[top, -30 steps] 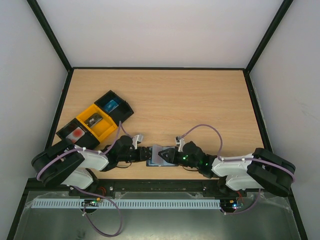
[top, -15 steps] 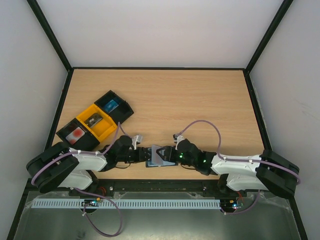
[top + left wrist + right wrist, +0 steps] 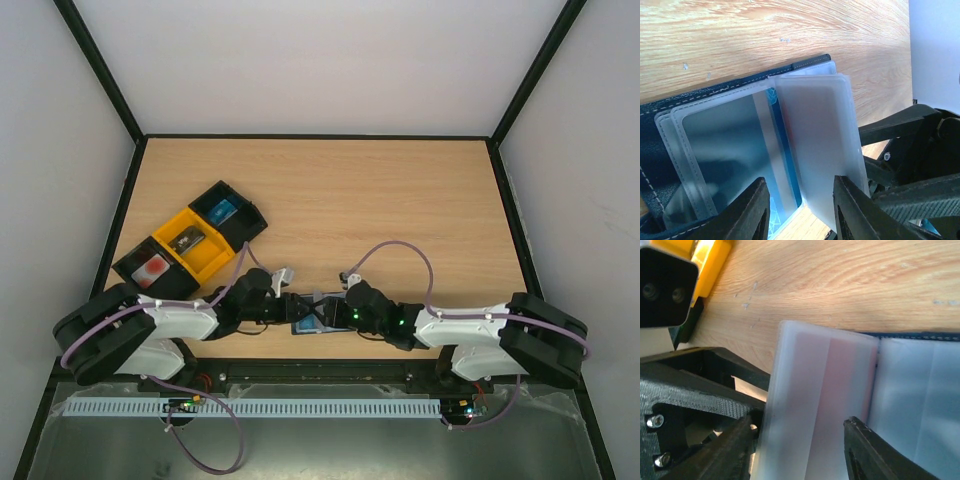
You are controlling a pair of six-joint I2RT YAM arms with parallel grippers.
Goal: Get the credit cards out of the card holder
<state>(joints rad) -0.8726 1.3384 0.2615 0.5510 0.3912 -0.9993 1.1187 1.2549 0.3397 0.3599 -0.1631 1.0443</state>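
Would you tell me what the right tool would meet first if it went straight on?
Probably the translucent sleeve of the card holder, holding a pinkish-red card, just ahead of the right tool; depth unclear.

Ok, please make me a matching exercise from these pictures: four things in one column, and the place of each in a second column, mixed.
1. card holder
2. yellow tray
3. pinkish-red card
4. blue card

a. between the two black trays
b. behind a frosted sleeve, only a blur
c. lying open at the near edge of the table
d. in a sleeve lying flat on the holder

Pairs: 1-c, 2-a, 3-b, 4-d
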